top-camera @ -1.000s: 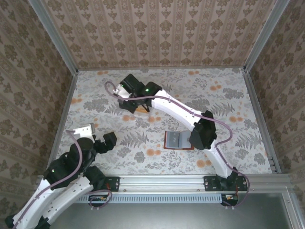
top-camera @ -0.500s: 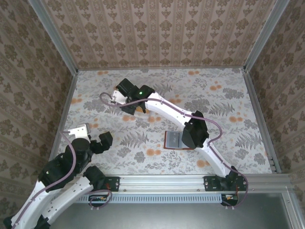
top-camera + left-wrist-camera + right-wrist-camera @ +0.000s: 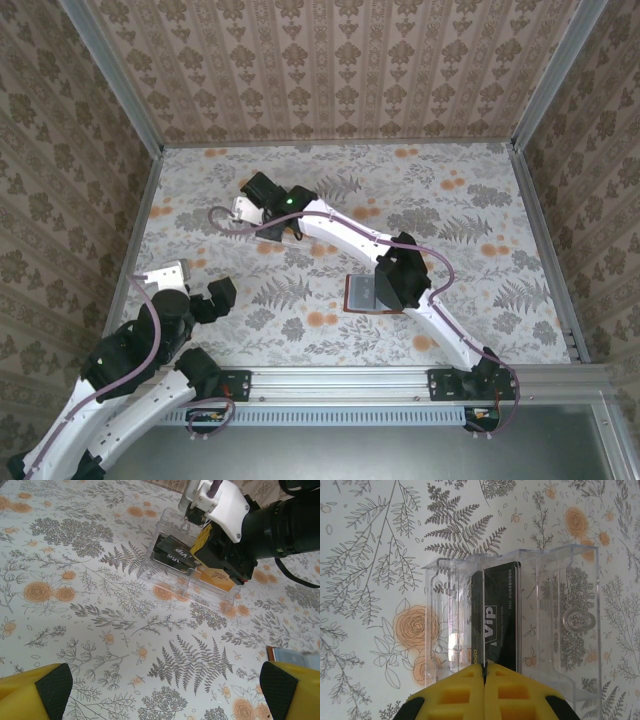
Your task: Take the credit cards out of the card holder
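Finding: the right gripper [image 3: 484,674] has its jaws pressed flat together, tips down over the clear plastic box [image 3: 570,575] toward the far left of the table [image 3: 480,200]. A thin card edge shows between the pads.

A dark grey card [image 3: 502,605] lies inside the box. An orange-tan card [image 3: 220,580] sits just beside it, partly under the gripper. Both are out of the card holder [image 3: 360,295], which lies open well apart from the box, part of it hidden by the right arm's elbow.

The left gripper [image 3: 167,687] hangs spread wide near its own base, holding nothing.

By my reading, you are at the depositing step. The next move calls for opening the jaws to release the card into the box, then a look at the holder's covered part — whether anything remains there I cannot tell.
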You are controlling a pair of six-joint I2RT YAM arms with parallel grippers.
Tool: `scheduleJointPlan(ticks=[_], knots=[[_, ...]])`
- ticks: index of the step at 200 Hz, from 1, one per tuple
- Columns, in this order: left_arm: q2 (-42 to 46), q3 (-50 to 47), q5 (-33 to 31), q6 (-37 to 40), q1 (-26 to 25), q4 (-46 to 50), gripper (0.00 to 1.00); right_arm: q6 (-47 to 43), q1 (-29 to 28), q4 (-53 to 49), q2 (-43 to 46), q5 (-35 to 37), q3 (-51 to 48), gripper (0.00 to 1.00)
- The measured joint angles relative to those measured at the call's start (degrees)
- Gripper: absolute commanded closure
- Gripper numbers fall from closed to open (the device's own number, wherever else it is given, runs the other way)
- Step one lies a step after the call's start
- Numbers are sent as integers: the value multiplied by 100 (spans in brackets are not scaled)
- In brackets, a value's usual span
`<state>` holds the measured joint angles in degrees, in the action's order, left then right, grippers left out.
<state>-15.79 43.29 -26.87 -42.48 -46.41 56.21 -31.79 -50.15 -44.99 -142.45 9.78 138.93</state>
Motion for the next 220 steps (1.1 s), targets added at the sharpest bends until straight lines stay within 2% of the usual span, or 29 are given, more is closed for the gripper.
scheduleJointPlan(ticks=[153, 163, 220], knots=[[0, -2, 0, -44, 2, 0, 0, -103, 28, 236, -280, 168, 17, 100], [0, -2, 0, -46, 2, 0, 0, -101, 28, 243, -280, 188, 17, 86], [0, -28, 2, -83, 2, 0, 0, -55, 44, 264, -308, 291, 17, 76]])
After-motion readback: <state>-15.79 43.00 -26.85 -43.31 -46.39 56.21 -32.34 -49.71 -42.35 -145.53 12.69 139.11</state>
